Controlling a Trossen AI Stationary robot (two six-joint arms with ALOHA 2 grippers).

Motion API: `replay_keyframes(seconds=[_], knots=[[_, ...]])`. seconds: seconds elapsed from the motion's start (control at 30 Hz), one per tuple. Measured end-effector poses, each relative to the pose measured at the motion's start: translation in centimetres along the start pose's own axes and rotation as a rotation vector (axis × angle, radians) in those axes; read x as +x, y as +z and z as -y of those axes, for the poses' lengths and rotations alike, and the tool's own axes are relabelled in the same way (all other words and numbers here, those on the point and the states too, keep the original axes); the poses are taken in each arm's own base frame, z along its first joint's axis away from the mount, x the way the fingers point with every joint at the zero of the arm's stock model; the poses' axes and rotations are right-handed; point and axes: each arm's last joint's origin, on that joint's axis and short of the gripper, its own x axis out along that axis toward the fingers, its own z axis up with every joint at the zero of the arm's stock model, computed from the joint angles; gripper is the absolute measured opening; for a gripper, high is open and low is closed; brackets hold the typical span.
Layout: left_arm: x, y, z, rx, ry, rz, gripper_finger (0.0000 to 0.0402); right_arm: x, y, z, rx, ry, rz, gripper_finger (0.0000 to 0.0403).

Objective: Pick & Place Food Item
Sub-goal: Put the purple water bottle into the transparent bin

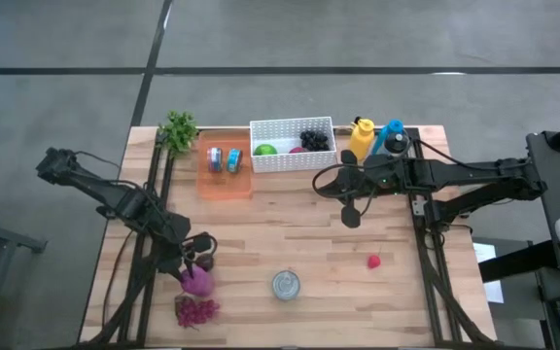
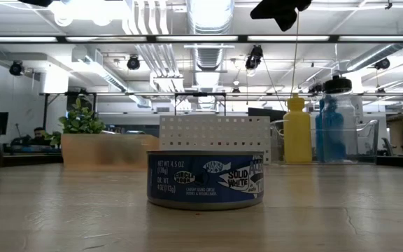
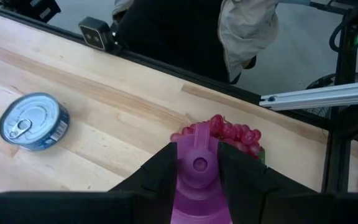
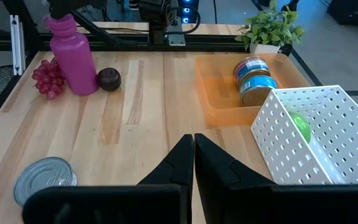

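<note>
Near edge of worktop [image 1: 290, 219], high view: grapes [image 1: 195, 311] at 7 o'clock, pink bottle [image 1: 198, 280] just beyond them, upright. Left end effector [image 1: 197, 261] is clamped on the bottle's top; left wrist view shows both fingers [image 3: 157, 171] pressed against the bottle neck, grapes just past it. Dark plum [image 4: 109, 79] sits just beside the bottle, touching or nearly, can't tell.

Tuna can [image 1: 286, 285] at 6 o'clock, upright, apart from everything; low view shows it front and centre [image 2: 205, 180]. Small red food item [image 1: 373, 261] at 4 o'clock, alone on bare wood, well apart from the can.

Mid worktop: right end effector [image 1: 350, 216] hangs above the wood at about 1 o'clock from centre, fingers fully closed, holding nothing; right wrist view shows the tips [image 4: 194, 155] pressed together.

Far edge: orange tray [image 1: 226, 167] at 11 o'clock with two cans [image 1: 224, 159] inside. White basket [image 1: 293, 145] at 12 o'clock, touching or just beside the tray, holding a green fruit [image 1: 264, 150] and dark grapes [image 1: 314, 140]. Yellow bottle [image 1: 362, 138] and blue bottle [image 1: 391, 137] at 1 o'clock in a clear bin. Plant [image 1: 179, 129] at far 10 o'clock corner.
</note>
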Motion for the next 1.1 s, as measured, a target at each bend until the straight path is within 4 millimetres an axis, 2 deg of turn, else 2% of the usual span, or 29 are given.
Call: replay_keyframes(seconds=[0.33,0.6,0.87,1.1], knots=[[0.01,-0.02,0.01,-0.002,-0.001,-0.002,0.0112,0.00,0.00,0.00,0.000,0.000,0.000,0.0008],[0.00,0.00,0.02,0.015,-0.007,0.003,0.0054,0.00,0.01,0.01,0.001,0.000,0.001,0.0008],[0.01,0.05,-0.02,0.018,-0.003,0.008,0.0074,0.00,0.01,0.01,0.001,0.000,0.001,0.0008],[0.01,0.38,-0.22,0.038,0.016,0.039,0.0056,0.00,0.01,0.00,0.001,0.000,0.001,0.0008]])
